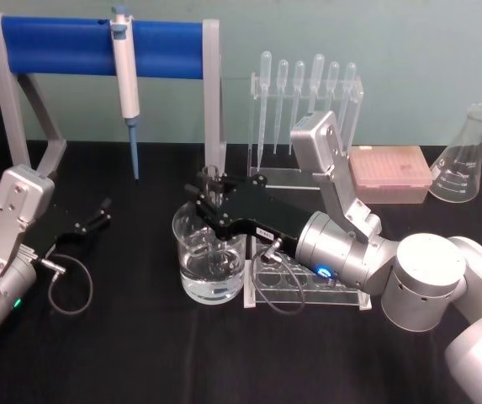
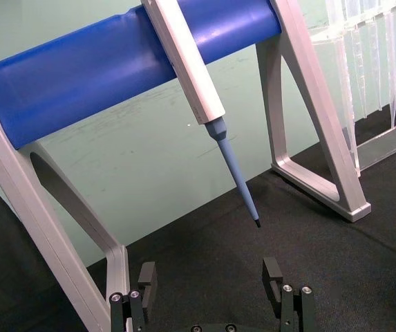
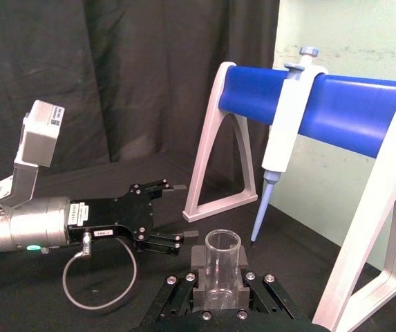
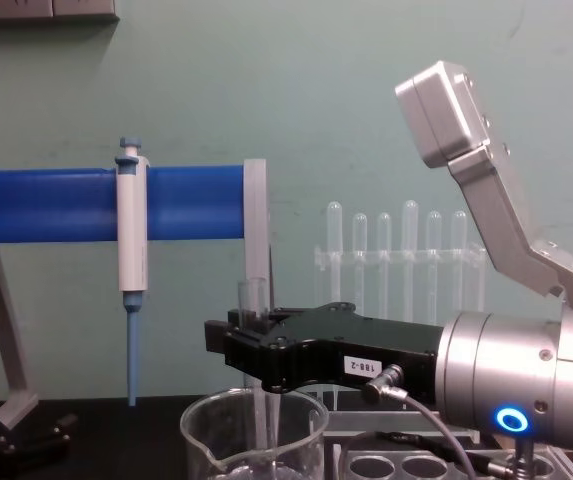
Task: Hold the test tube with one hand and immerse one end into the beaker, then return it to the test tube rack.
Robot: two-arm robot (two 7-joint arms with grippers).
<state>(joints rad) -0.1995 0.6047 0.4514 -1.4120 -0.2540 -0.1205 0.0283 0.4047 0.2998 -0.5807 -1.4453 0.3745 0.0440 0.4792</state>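
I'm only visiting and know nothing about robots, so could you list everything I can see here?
test tube: one, clear, upright, lower end inside the beaker
beaker: one, clear, liquid inside, table middle
test tube rack: one, clear, right of the beaker
stand: one, blue bar, grey legs, back left
pipettor: one, white and blue, hanging on the stand
plastic pipettes: six, clear, standing at the back
box: one, pink, back right
conical flask: one, clear, far right
table: one, black, under everything
left gripper: one, black, open, parked left
right gripper: one, black, shut on the test tube
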